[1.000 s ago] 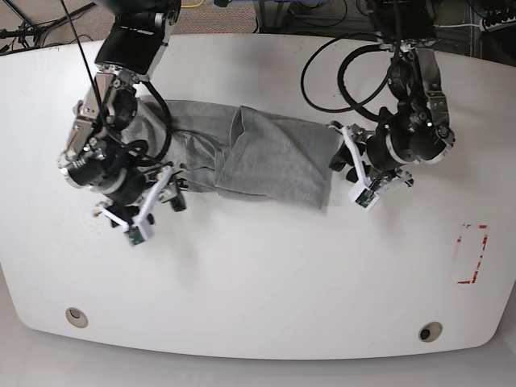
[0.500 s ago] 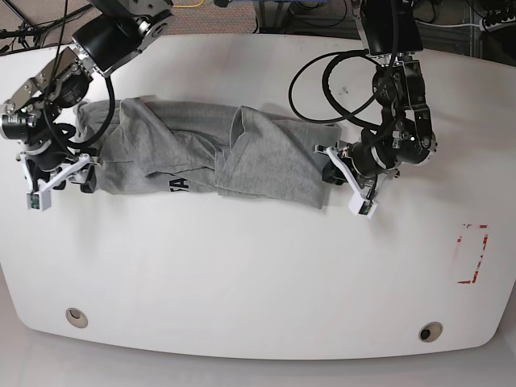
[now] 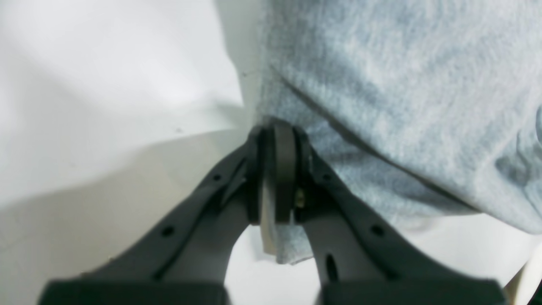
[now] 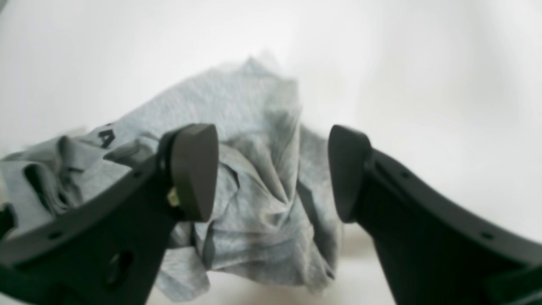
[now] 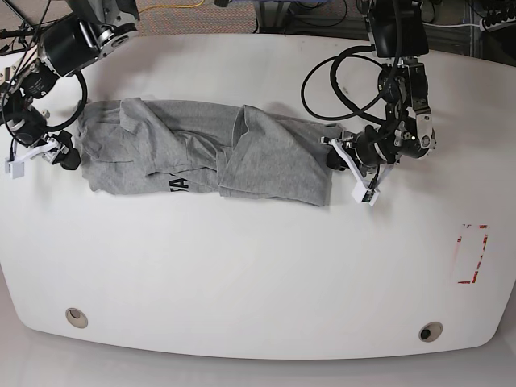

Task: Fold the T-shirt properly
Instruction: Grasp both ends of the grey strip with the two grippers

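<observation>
Moved since earlier: right arm swung out past the shirt's far end to the edge of the surface (image 5: 242, 266); left arm drawn in against the shirt's other end; shirt uncovered.
T-shirt (image 5: 201, 153): flat on the surface, long and narrow, wrinkled, one flap folded over the middle, between the two sets of fingers.
Left gripper (image 3: 277, 169): fingers clenched on the T-shirt's edge, a strip of grey cloth pinched between the pads and a small tab of it hanging out behind them.
Right gripper (image 4: 273, 173): fingers spread wide, grasping nothing; crumpled end of the T-shirt lying just ahead of them, seen through the gap.
In the way: black cable (image 5: 347, 81) looping beside the left arm; nothing lying between the right fingers and the cloth.
Around: red rectangular marking (image 5: 472, 254) well beyond the left fingers, away from the cloth; two round holes, hole one (image 5: 76, 316) and hole two (image 5: 430, 331), near the front rim.
Writing: black block letters on the front fold, only an "A" (image 4: 106, 137) readable from the right wrist; rest folded under or blurred.
</observation>
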